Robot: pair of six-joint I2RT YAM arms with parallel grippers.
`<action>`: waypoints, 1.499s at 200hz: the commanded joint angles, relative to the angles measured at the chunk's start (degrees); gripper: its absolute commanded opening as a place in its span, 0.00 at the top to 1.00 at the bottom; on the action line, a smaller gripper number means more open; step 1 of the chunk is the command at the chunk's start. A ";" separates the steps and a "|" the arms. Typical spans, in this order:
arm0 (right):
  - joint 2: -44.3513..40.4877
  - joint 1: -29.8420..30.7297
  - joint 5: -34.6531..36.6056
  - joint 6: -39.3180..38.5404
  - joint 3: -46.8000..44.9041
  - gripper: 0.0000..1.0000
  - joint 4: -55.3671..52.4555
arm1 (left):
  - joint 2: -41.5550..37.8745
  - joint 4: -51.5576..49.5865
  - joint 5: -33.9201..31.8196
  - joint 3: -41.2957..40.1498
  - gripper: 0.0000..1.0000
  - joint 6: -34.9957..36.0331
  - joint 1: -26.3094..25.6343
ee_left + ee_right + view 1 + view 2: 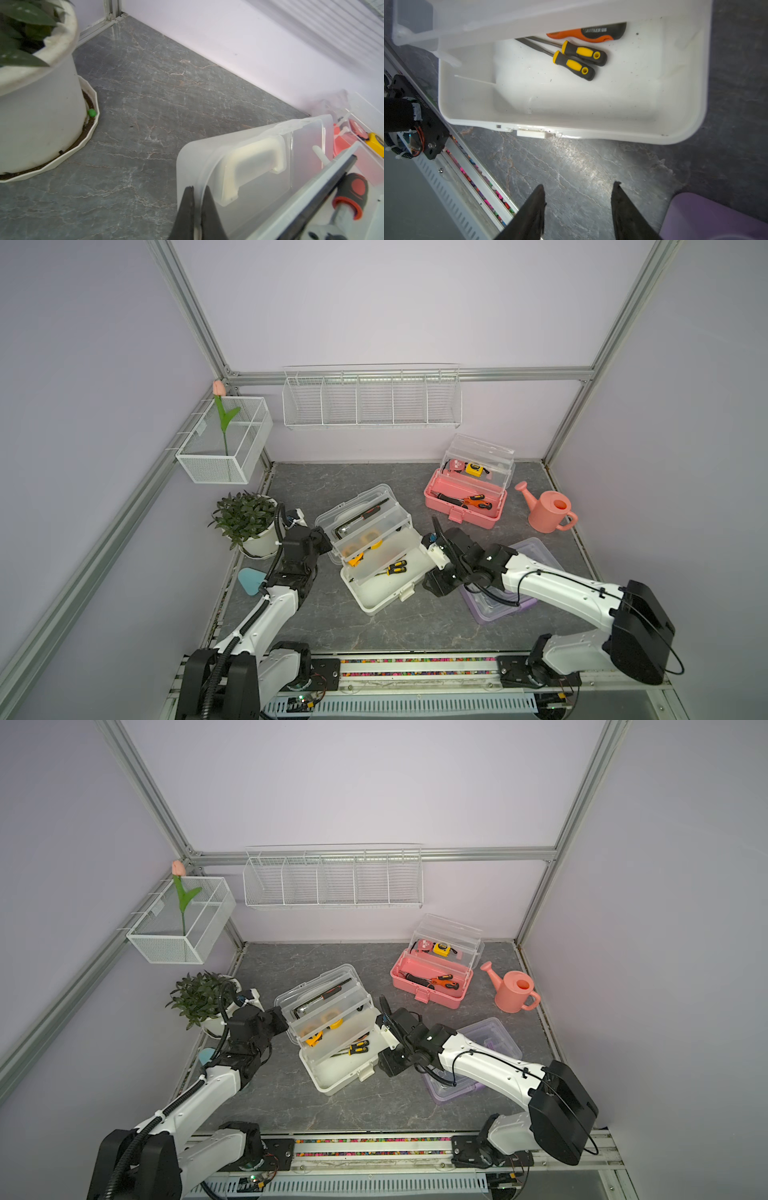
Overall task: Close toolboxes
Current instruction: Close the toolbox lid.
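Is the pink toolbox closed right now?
No, the pink toolbox stands open, with its clear lid tipped up and back.

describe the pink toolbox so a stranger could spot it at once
Start at the long wire basket on the back wall. On the grey table below its right end, beside the watering can, stands the pink toolbox. Unlike the white toolbox and purple toolbox, its base is pink and it sits farthest back.

Robot lab cell (boxed-in): aluminium frame [519, 374], lilac wall panels [395, 302], left arm [274, 605], right arm [561, 585] on base rail [415, 668].
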 commanded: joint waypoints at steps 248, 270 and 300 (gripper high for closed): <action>28.54 -9.88 3.34 6.99 11.00 0.50 35.67 | -7.94 9.07 1.07 -7.40 0.99 0.33 -26.36; 29.53 -9.92 2.49 6.98 11.88 0.50 35.68 | -5.70 9.35 2.07 -6.19 0.99 0.44 -27.94; 30.66 -10.05 1.69 6.72 13.16 0.50 35.54 | -1.97 8.10 2.98 -2.77 0.99 2.87 -30.86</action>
